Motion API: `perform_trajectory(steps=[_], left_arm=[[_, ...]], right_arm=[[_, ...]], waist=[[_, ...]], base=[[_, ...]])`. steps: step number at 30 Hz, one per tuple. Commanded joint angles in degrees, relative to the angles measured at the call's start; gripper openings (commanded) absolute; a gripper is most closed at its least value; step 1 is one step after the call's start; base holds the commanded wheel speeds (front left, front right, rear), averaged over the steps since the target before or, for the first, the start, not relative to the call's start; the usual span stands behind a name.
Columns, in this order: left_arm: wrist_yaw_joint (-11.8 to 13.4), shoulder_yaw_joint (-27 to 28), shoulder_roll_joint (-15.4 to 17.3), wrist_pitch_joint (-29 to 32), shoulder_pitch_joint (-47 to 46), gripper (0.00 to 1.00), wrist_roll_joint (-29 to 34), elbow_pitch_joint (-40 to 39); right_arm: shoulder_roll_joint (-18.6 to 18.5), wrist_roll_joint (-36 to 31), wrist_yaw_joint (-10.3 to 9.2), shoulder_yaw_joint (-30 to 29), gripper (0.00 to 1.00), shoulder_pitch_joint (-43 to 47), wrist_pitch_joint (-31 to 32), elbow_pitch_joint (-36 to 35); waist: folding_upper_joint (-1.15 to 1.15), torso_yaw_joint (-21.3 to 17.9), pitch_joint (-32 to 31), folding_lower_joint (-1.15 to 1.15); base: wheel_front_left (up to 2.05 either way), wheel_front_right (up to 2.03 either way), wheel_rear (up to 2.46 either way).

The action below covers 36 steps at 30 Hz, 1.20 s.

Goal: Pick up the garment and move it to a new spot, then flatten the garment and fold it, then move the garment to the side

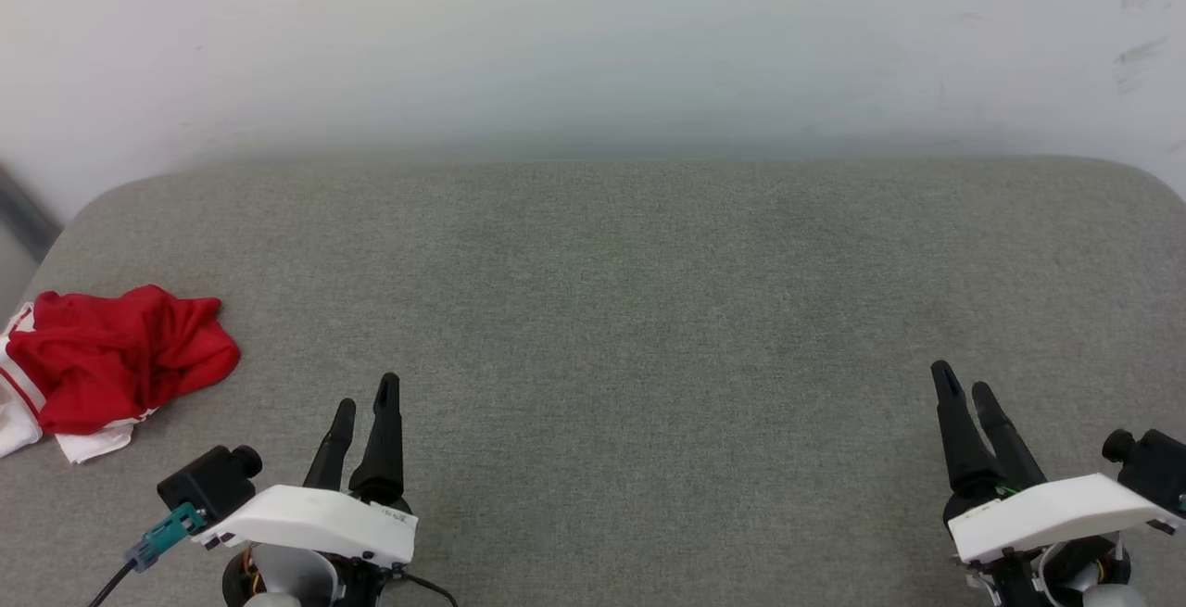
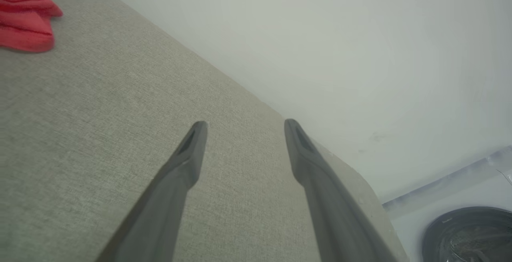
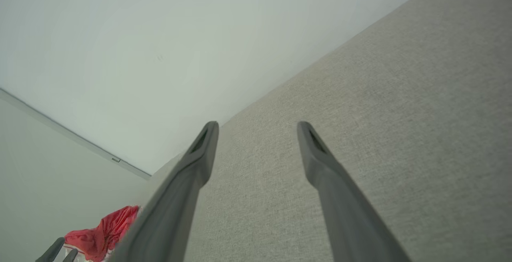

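at left edge of pad (image 1: 593,310), shirt (image 1: 120,357) crumpled; left gripper (image 1: 367,390) and right gripper (image 1: 962,376) spread, empty; pickup pending: left must reach over.

One garment (image 1: 120,357) is lying on one grey padded surface (image 1: 649,310). Two grippers are showing: one left gripper (image 1: 367,390) and one right gripper (image 1: 963,376) (each is carrying two dark fingers (image 1: 382,440), four altogether).

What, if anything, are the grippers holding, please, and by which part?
Nothing: the left gripper and right gripper are open; the crumpled red garment lies apart on the grey fabric surface.
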Motion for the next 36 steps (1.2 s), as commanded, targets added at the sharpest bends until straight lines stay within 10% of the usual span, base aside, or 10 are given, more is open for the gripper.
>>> perform_trajectory(steps=[1,36], left_arm=[[0.44,-0.52,0.6,-0.79,-1.38,1.0,3.08,-0.76],[5.52,-4.36,2.08,-6.55,-1.49,1.0,27.5,1.86]], right_arm=[[0.03,-3.08,-0.01,-0.04,1.0,-0.57,0.14,-1.04],[0.95,-30.66,-0.01,-0.96,1.0,1.24,-3.04,-3.24]], waist=[[0.0,-0.02,0.0,0.0],[0.0,-0.87,0.0,0.0]], base=[[0.0,0.0,0.0],[0.0,0.0,0.0]])
